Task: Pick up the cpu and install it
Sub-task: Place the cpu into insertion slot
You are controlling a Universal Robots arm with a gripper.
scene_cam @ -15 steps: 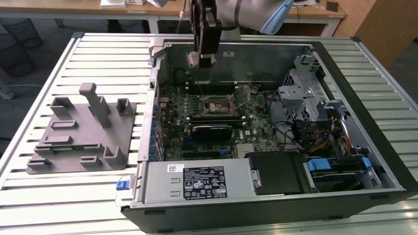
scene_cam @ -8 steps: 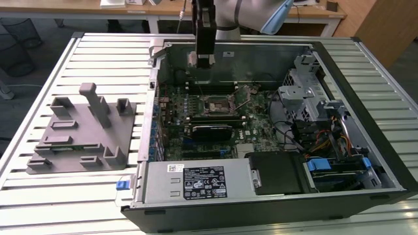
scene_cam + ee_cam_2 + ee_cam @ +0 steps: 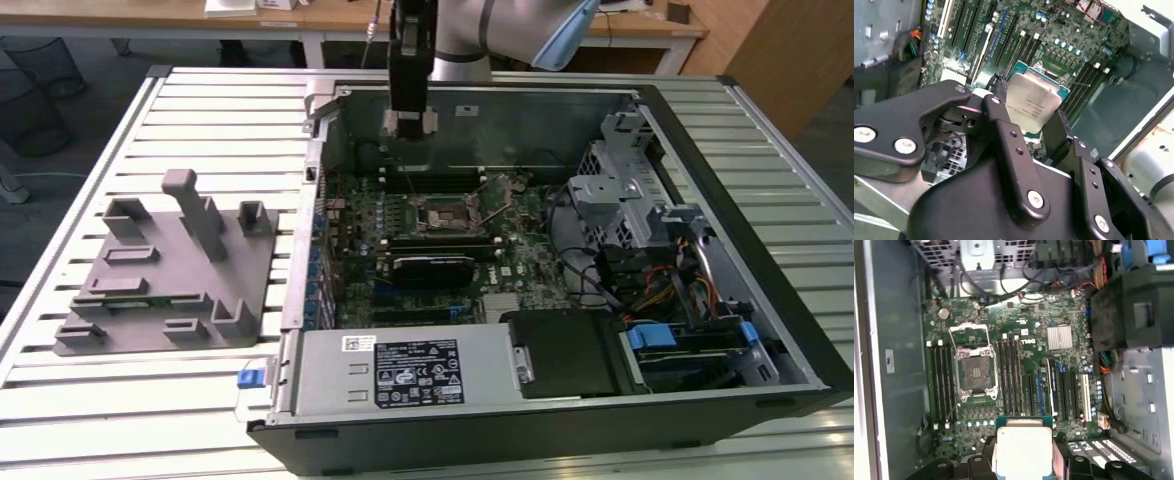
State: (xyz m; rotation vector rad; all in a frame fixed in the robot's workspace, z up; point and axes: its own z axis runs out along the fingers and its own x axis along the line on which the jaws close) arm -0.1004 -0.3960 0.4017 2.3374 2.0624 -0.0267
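At upper centre of the exterior view my gripper (image 3: 410,128) pinches the cpu (image 3: 1021,452) flat, the open socket (image 3: 443,215) apparently lying just below, slightly toward the exterior view's right.

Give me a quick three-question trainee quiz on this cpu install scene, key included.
1. True or false: the motherboard socket sits empty.
2. What does the hand grip? A) heatsink B) cpu C) memory stick
3. Fill in: the hand hangs over the ___ inside the open computer case.
Key: 1 true; 2 B; 3 motherboard.
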